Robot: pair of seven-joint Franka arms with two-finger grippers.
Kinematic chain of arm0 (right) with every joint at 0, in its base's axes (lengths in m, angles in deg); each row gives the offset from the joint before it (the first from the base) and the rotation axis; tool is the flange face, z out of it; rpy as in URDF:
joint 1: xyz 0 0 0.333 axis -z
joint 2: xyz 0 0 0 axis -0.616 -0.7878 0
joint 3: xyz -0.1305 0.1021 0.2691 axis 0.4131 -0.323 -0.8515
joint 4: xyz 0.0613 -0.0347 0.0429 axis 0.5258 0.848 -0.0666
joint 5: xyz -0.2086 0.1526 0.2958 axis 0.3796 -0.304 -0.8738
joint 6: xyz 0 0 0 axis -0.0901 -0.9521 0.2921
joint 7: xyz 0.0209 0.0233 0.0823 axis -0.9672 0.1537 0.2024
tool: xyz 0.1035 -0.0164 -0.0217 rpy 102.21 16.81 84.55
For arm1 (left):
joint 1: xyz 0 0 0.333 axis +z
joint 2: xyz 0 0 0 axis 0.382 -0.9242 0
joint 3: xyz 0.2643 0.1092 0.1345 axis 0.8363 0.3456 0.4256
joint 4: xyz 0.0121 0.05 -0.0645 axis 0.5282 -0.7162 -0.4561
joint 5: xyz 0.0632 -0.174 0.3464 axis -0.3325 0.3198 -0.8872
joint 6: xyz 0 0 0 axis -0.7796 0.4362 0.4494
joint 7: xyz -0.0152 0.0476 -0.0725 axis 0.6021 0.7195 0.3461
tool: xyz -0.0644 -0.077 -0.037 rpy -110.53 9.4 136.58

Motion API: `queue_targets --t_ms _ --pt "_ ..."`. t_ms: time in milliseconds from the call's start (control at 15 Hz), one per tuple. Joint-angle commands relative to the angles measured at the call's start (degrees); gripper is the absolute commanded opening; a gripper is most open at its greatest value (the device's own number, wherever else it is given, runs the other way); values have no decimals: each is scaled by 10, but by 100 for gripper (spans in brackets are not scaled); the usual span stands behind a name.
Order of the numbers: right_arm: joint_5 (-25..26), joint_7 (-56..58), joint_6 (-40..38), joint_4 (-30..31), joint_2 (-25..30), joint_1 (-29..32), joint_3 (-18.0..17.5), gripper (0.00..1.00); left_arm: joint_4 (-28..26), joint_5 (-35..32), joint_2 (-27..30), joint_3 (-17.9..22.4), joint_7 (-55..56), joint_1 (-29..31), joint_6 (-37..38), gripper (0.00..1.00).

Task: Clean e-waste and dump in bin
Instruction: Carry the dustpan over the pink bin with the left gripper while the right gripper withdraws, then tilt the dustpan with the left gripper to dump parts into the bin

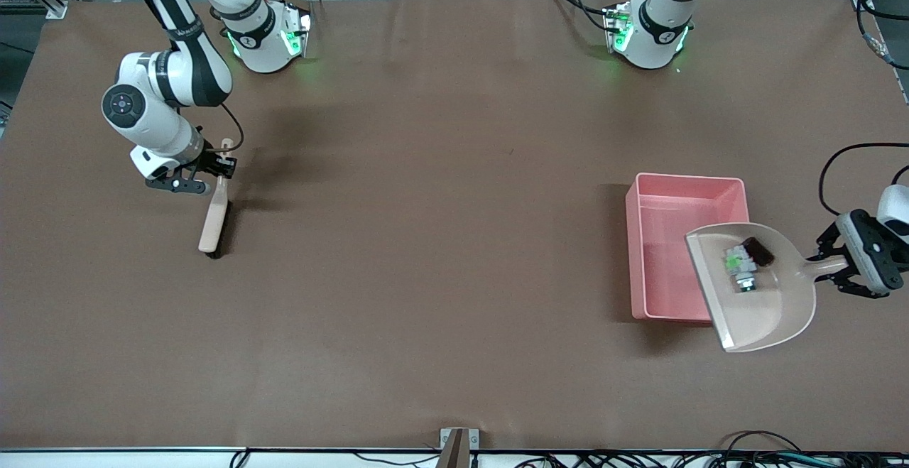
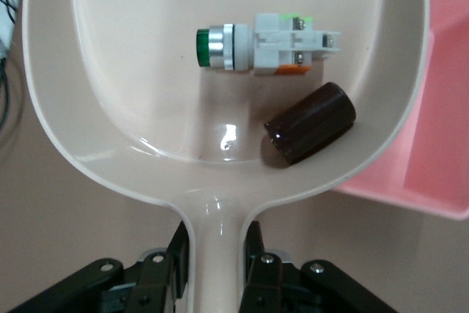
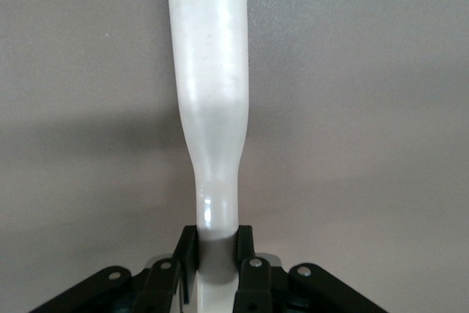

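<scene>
My left gripper point(image 1: 824, 267) is shut on the handle of a beige dustpan point(image 1: 774, 312), held in the air with its mouth over the pink bin point(image 1: 660, 255). In the pan lie the white part with a green end point(image 1: 738, 267) and the dark cylinder point(image 1: 758, 251). The left wrist view shows the gripper point(image 2: 216, 254) clamping the handle, the pan point(image 2: 110, 71), the white part point(image 2: 271, 45), the dark cylinder point(image 2: 311, 122) and the bin point(image 2: 440, 122). My right gripper point(image 1: 221, 164) is shut on the handle of a beige brush point(image 1: 213, 216) at the right arm's end of the table; it also shows in the right wrist view point(image 3: 216, 247).
The brown table cover point(image 1: 426, 241) spans the table. The brush handle point(image 3: 212, 93) stretches out from the right gripper, its far end close to the cover. Cables run along the table edge nearest the front camera.
</scene>
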Motion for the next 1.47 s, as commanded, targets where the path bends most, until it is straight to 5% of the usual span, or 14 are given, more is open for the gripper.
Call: queue_targets --t_ms 0,267,467,667,800,933,1400 --pt "7 37 6 10 21 38 -2 21 -27 -44 30 25 -24 -12 5 1" --pt "7 38 8 10 21 42 -2 24 -100 -77 105 64 -28 -36 -33 1" --pt "7 38 9 10 20 42 -2 45 -146 -67 150 145 -40 -110 -73 1" --pt "7 38 8 8 20 42 -2 52 -207 -67 195 208 -43 -179 -125 1" --pt "7 38 8 3 20 42 -2 67 -233 -68 210 257 -42 -227 -153 1" --pt "6 37 9 -4 19 48 -1 100 -240 -74 218 312 -42 -284 -156 0" --pt "6 36 2 -52 30 50 -2 100 -240 -184 234 460 -21 -461 -156 0"
